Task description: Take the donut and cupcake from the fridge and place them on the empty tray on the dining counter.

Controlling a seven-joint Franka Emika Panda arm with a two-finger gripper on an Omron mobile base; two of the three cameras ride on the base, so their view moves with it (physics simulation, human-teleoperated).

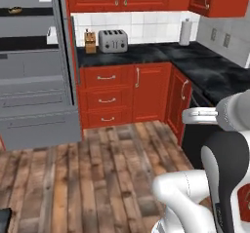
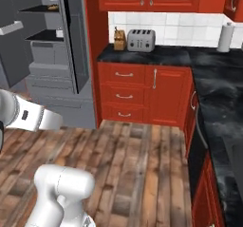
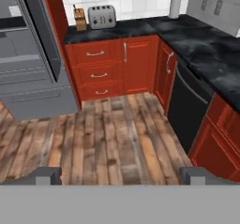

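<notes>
the gripper (image 3: 122, 176) has its fingers wide apart and holds nothing. the fridge (image 1: 34, 61) stands open at ten o'clock, the donut (image 1: 15, 10) on its upper shelf. drive closer before reaching, approaching the shelf level.

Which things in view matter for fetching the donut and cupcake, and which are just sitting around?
For the job:
fridge, door open
donut on an upper fridge shelf
gripper, open, holding nothing

Just lying about:
toaster
knife block
paper towel roll
</notes>
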